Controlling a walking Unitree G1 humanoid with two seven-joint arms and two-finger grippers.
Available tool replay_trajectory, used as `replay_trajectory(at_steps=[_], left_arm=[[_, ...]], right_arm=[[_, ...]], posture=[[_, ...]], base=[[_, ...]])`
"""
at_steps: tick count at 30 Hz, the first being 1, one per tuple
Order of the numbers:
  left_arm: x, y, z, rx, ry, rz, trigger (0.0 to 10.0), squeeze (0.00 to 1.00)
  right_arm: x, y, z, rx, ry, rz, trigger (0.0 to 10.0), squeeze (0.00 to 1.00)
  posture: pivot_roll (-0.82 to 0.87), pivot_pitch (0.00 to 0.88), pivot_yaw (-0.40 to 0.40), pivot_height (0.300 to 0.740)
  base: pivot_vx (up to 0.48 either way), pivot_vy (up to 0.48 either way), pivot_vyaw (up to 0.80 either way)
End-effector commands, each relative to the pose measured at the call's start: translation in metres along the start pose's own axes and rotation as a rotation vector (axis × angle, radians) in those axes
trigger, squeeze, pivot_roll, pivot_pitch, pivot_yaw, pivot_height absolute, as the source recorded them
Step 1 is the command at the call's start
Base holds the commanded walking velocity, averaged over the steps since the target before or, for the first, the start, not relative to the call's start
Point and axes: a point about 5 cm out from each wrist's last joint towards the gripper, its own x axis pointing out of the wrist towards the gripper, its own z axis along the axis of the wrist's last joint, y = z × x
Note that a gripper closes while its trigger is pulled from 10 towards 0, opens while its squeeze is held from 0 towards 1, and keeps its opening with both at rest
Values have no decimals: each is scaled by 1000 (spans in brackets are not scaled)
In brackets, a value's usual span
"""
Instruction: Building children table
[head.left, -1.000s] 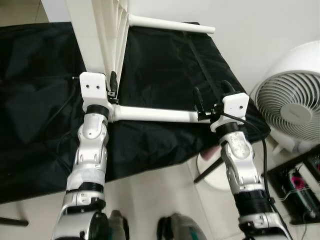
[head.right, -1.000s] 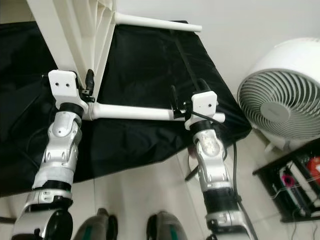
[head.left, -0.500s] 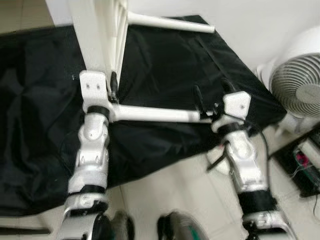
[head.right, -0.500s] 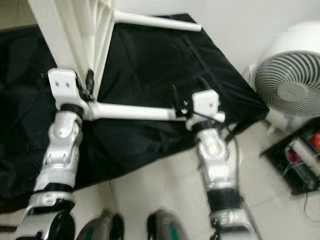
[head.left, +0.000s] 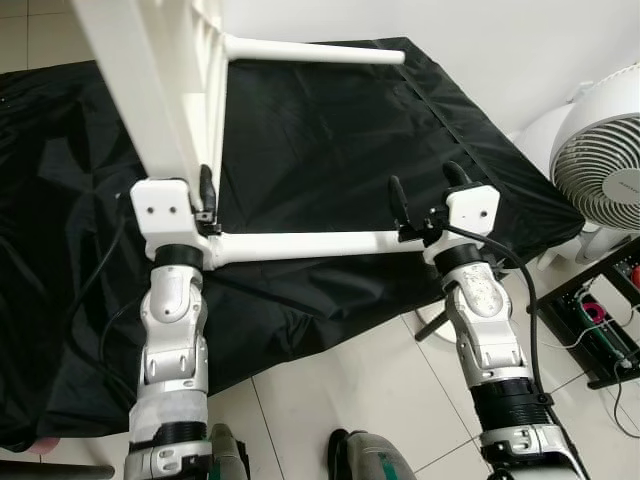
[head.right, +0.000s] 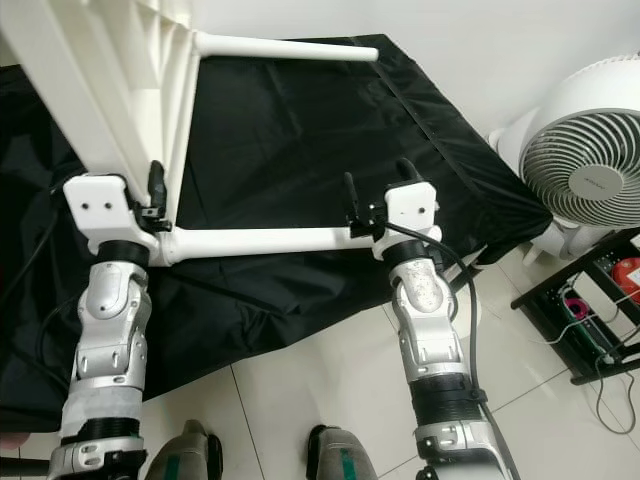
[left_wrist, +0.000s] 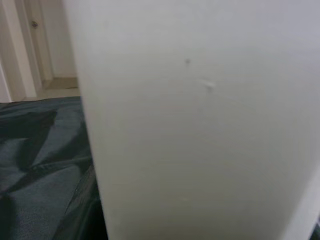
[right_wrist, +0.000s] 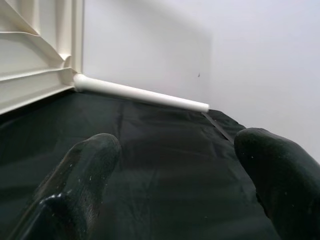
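White plastic dominates the scene — a small white children's table top (head.left: 150, 90) stands on edge over a black cloth sheet (head.left: 330, 150) spread on a table above the pale tiled floor (head.left: 370, 390). Its near round white leg (head.left: 300, 243) runs level from the top's lower corner toward 3 o'clock, and a far white leg (head.left: 310, 50) juts out at about 1 o'clock. The left gripper (head.left: 205, 200) sits at 9 o'clock against the top's lower corner, right at the joint with the near leg; whether its fingers are closed on the plastic cannot be told. The right gripper (head.left: 425, 195) is at the near leg's free end, fingers (right_wrist: 90, 165) spread wide with nothing between them. A white round fan (head.left: 600, 170) stands at 3 o'clock beside the sheet.
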Motion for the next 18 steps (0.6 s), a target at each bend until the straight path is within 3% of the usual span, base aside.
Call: replay_trajectory(at_steps=[1, 10, 12, 13, 18], left_arm=[[-11, 19, 0, -8, 8, 263, 10000, 0], [-32, 30, 16, 79, -34, 353, 10000, 0], [-42, 34, 20, 75, -33, 401, 10000, 0], [-48, 38, 23, 110, -41, 436, 10000, 0], [-63, 46, 30, 159, -55, 494, 10000, 0]], right_arm=[[-2, -4, -3, 1, 12, -12, 10000, 0], [3, -3, -3, 4, 8, 6, 10000, 0], [3, -4, -3, 2, 7, 7, 10000, 0], [3, -5, -3, 1, 8, 6, 10000, 0], [4, -5, -4, 0, 10, 10, 10000, 0]], posture=[[74, 90, -80, 740], [85, 92, -91, 740], [88, 94, -93, 740], [89, 96, -95, 740], [97, 102, -105, 740]], base=[[0, 0, 0], [0, 0, 0], [0, 0, 0], [0, 0, 0], [0, 0, 0]])
